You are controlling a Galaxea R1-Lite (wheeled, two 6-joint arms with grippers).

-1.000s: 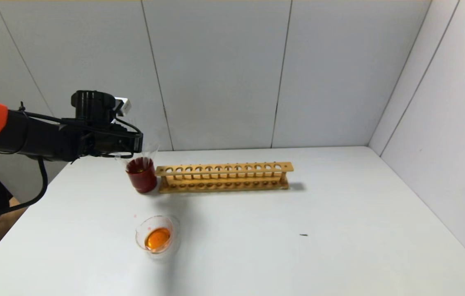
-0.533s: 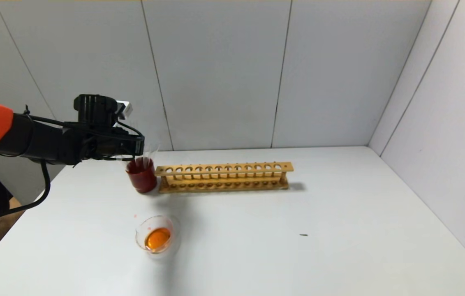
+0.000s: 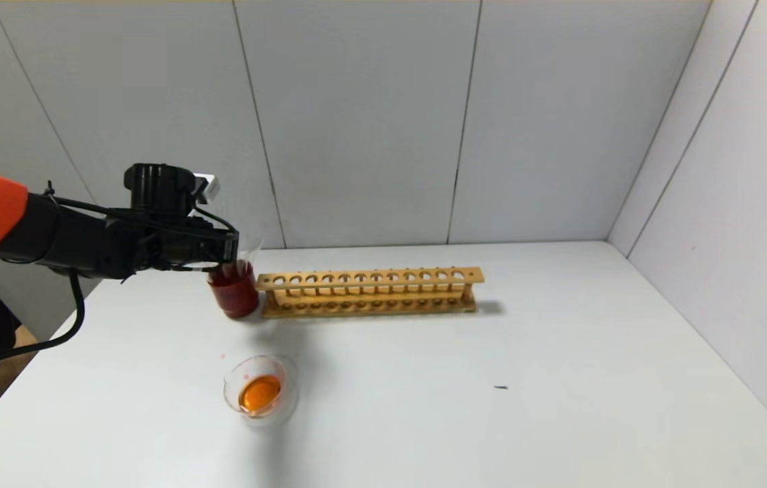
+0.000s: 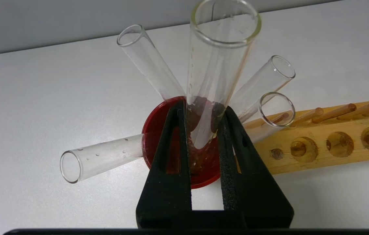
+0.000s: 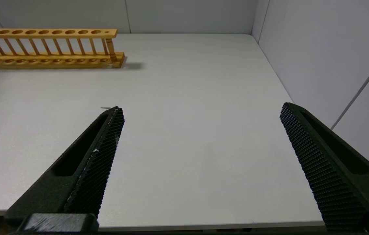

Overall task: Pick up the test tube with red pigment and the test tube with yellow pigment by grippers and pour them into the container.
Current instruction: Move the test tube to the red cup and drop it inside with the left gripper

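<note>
My left gripper (image 3: 229,255) (image 4: 204,111) is shut on a clear test tube (image 4: 217,58) (image 3: 251,246) held nearly upright. The tube looks emptied, with a faint yellow trace near its round bottom, which hangs at the mouth of the dark red cup (image 3: 234,295) (image 4: 147,137). Several colourless tubes (image 4: 151,62) lean out of that cup; the test tube with red pigment cannot be told apart among them. The container (image 3: 230,381), a clear glass dish, sits nearer on the table with orange liquid in it. My right gripper (image 5: 200,109) is open above the table's near right edge.
A wooden tube rack (image 3: 369,291) (image 4: 334,143) (image 5: 47,45) with bare holes stands just right of the red cup. A small dark speck (image 3: 501,388) lies on the white table. Grey walls close off the back and the right side.
My left gripper has sunk a little with the clear tube, bringing the tube's bottom down to the red cup's mouth. The dish, the rack and the right arm have not moved.
</note>
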